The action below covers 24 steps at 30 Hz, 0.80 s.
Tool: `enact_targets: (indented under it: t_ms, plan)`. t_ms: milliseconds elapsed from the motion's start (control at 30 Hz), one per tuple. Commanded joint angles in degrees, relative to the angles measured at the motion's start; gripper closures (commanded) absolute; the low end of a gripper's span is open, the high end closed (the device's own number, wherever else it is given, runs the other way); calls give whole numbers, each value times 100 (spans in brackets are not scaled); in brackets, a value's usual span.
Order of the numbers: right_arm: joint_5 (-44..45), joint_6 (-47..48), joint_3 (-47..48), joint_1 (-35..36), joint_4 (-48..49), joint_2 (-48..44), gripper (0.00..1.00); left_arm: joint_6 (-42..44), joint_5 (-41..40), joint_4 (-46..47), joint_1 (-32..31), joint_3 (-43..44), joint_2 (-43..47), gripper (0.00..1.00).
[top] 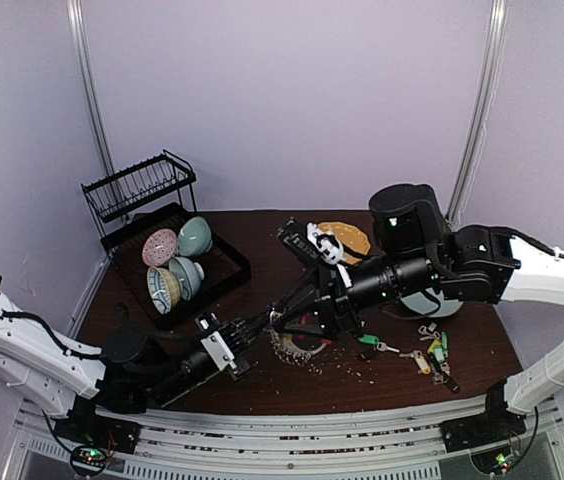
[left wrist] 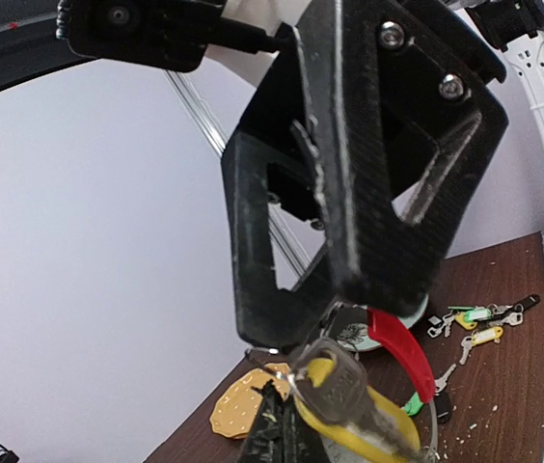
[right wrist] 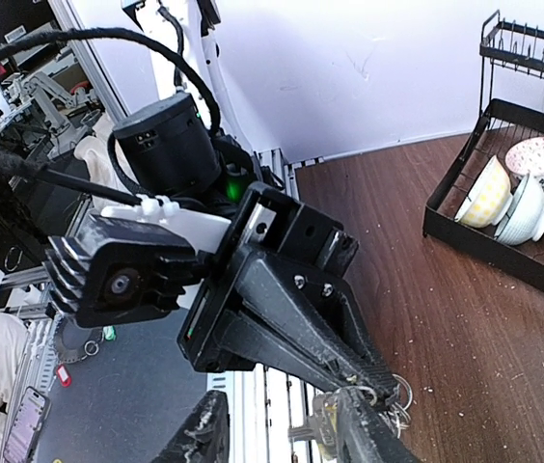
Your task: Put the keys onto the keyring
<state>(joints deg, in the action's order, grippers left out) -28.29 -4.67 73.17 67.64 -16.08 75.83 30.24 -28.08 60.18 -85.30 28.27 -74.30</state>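
Observation:
The keyring [top: 297,348], fringed with silver loops, is lifted at the table's middle; its red arc [left wrist: 402,342] shows in the left wrist view. My left gripper [left wrist: 282,413] is shut on one of its small loops. A silver key with a yellow tag [left wrist: 349,395] hangs at that loop. My right gripper [right wrist: 282,417] stands open around this key [right wrist: 325,429], with its fingers [left wrist: 368,193] just above the left one's tips. Both grippers meet nose to nose [top: 274,320]. Several loose keys [top: 430,352] with coloured tags lie on the table to the right.
A black dish rack [top: 122,190] and its tray of bowls [top: 177,262] stand at the back left. A yellow dotted plate [top: 350,238] lies behind the right arm, and a pale teal plate [top: 444,305] lies under it. Crumbs are scattered over the brown table [top: 262,390].

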Motion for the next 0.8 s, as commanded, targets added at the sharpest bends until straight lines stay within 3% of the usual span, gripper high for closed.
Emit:
enact_targets:
  t_ms: [0,200,300,433,533,767]
  plan:
    - [121,82,282,-14,75,-121,59,-148,168,619,31,-24,-123,100]
    - [-49,176,481,-91,-37,-243,58,-295,305,1040,98,-102,-198,100]
    - [-86,269,484,-270,-4,-446,62,-376,560,1231,126,-167,-155,100]
    - [830,982,323,-331,-642,-515,70,-651,934,1200,175,-159,-30,100]
    - [602,1671,372,-197,-1074,-411,73,-922,1028,1067,189,-68,8,100]
    - [686,2739,50,-18,-960,-784,77,-1398,1173,967,215,17,63,100]
